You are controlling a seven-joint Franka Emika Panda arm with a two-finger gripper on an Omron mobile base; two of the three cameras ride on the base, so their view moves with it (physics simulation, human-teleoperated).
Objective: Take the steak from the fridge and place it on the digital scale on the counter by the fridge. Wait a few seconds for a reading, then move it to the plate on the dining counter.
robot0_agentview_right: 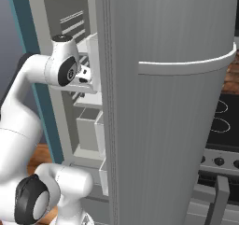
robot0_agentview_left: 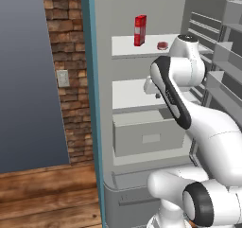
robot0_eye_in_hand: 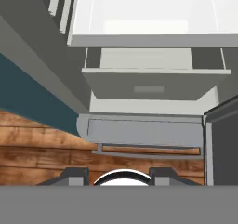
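Brick wall (robot0_agentview_left: 66, 71) and a wooden floor (robot0_agentview_left: 47, 194) lie to the left of the open fridge (robot0_agentview_left: 137, 113), with a teal edge (robot0_agentview_left: 92, 80) running up between them. Inside the fridge I see white shelves. On the upper shelf (robot0_agentview_left: 127, 45) a tall red carton (robot0_agentview_left: 140, 30) stands upright, and the steak (robot0_agentview_left: 162, 45) lies flat on the same shelf, just to the carton's right and apart from it. Below is a second white shelf (robot0_agentview_left: 130, 92), then a grey drawer (robot0_agentview_left: 146, 137).

My arm (robot0_agentview_left: 189, 113) rises from the lower right of the left base view and bends in front of the middle shelf; my wrist sits below and to the right of the steak, not touching it. From the right base view, the fridge's door (robot0_agentview_right: 172, 102) covers most of the frame, and my hand reaches into the opening beside its shelf bins (robot0_agentview_right: 91, 56); a dark stove (robot0_agentview_right: 224, 121) shows at the far right.

My gripper (robot0_eye_in_hand: 118, 174) points down along the fridge front: I look over the shelf edge, the drawer (robot0_eye_in_hand: 148, 83) and the fridge's base toward the floor. My fingers (robot0_eye_in_hand: 74, 174) are apart and hold nothing.
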